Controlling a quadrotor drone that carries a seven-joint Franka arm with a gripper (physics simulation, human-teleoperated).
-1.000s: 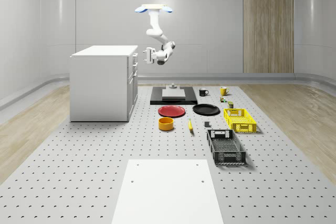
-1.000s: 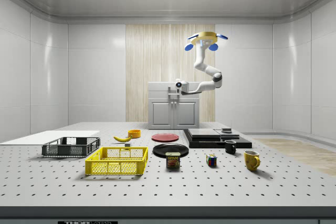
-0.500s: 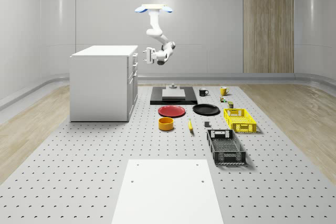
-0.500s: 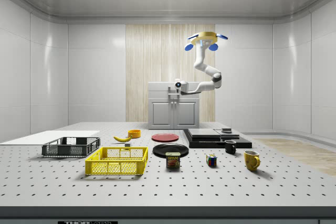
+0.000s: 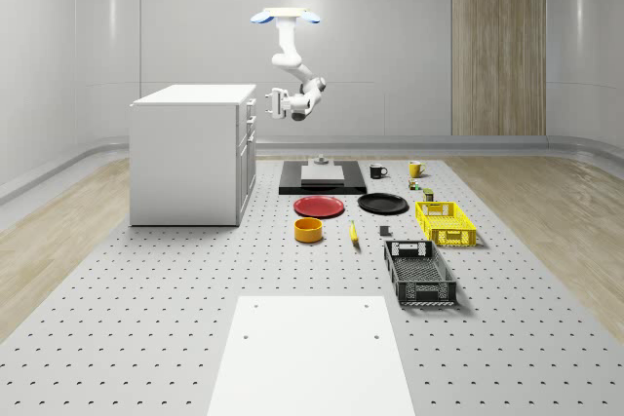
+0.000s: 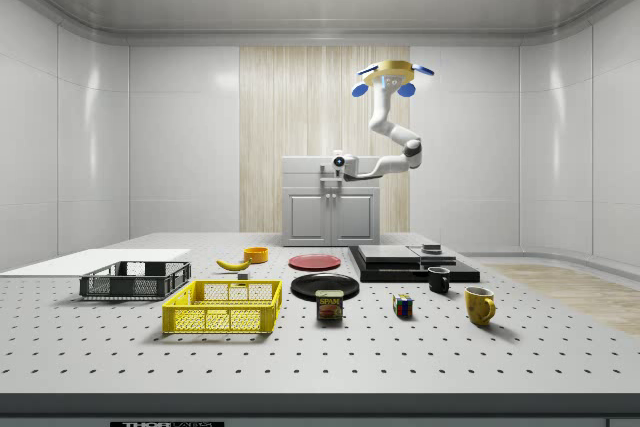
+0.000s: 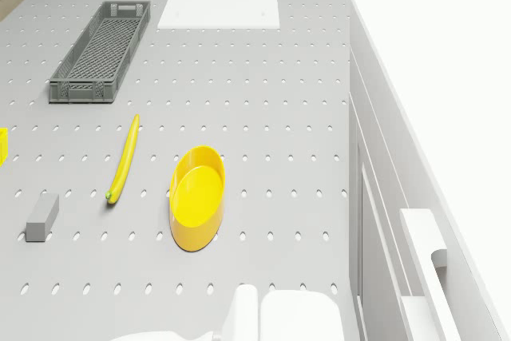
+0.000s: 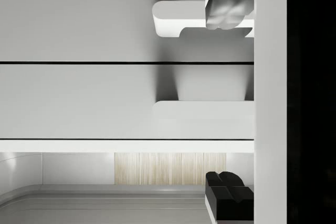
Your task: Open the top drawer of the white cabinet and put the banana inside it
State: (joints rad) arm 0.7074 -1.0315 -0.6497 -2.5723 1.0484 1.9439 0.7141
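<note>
The white cabinet [image 5: 190, 153] stands at the whole-scene view's left, its drawer fronts facing the drone. The drone [image 5: 286, 17] hovers above the table just off the cabinet's drawer side, arm bent down toward it. My gripper [image 5: 271, 102] is level with the top drawer [image 5: 250, 105], a short way off its front. In the wrist view the gripper [image 8: 229, 98] is open, its fingers [image 8: 228, 3] set wide on either side of the top drawer's handle [image 8: 202, 119]. The banana [image 5: 353, 233] lies on the table beside an orange-yellow bowl [image 5: 308, 230], also in the drone view as banana [image 7: 124, 160].
A red plate [image 5: 319, 206], black plate [image 5: 382, 204], yellow crate [image 5: 445, 222] and grey crate [image 5: 419, 273] lie to the whole-scene view's right of the cabinet. A black base with a white block [image 5: 322, 176] and mugs [image 5: 415, 169] sit behind. A white sheet [image 5: 310, 353] lies in front.
The gripper has edged a little closer to the cabinet front and slightly up. The drone, banana and drawer stay where they were.
</note>
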